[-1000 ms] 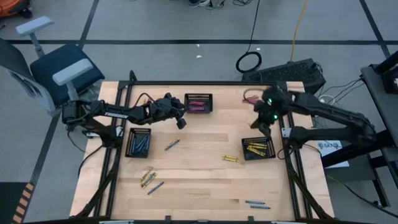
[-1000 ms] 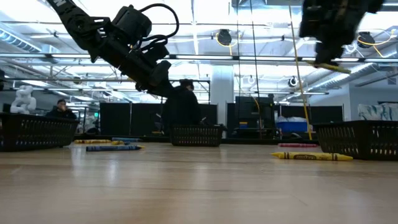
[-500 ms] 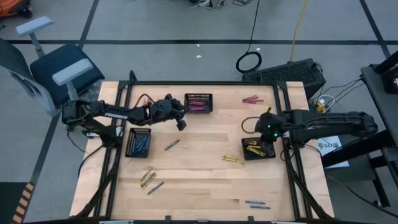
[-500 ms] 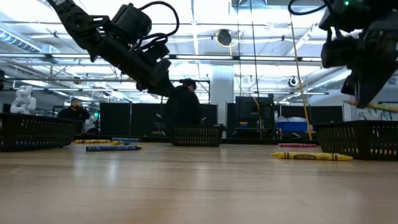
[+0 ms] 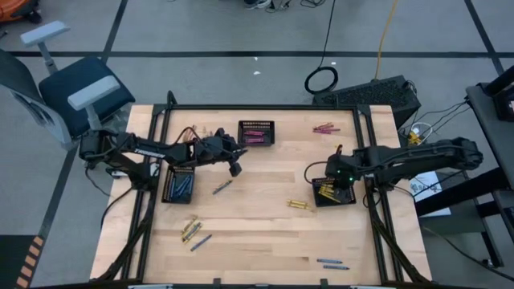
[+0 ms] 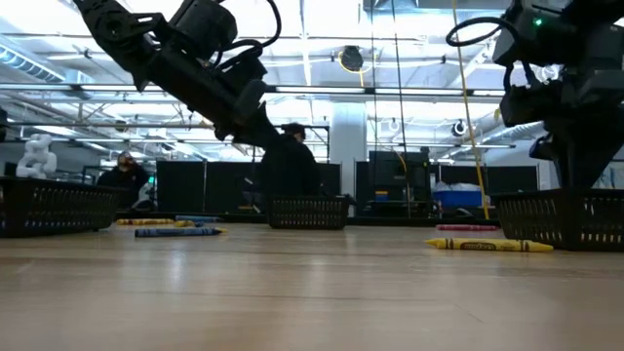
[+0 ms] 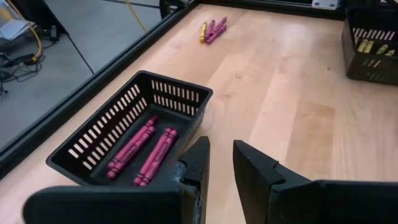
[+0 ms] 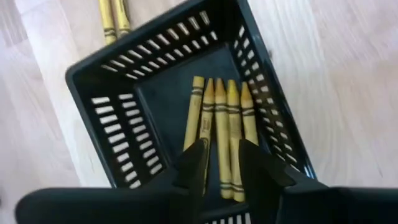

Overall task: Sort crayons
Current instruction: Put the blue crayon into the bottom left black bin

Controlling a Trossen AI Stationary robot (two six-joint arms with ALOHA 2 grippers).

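Hovering right end effector (image 8: 217,163) over yellow crayons (image 8: 221,134) in basket (image 8: 118,124), fingers parted

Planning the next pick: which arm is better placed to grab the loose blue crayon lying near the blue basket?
Left. The left gripper hovers empty well above the table, near the pink crayons' basket. The right gripper is across the table, over the yellow basket.

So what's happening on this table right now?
Two arms are sorting crayons by colour into small black mesh baskets. The right gripper, jaws open and empty, sits over the basket holding yellow crayons. The left gripper, also open, hangs near the basket of pink crayons. Loose yellow crayons and blue crayons lie on the wooden table.
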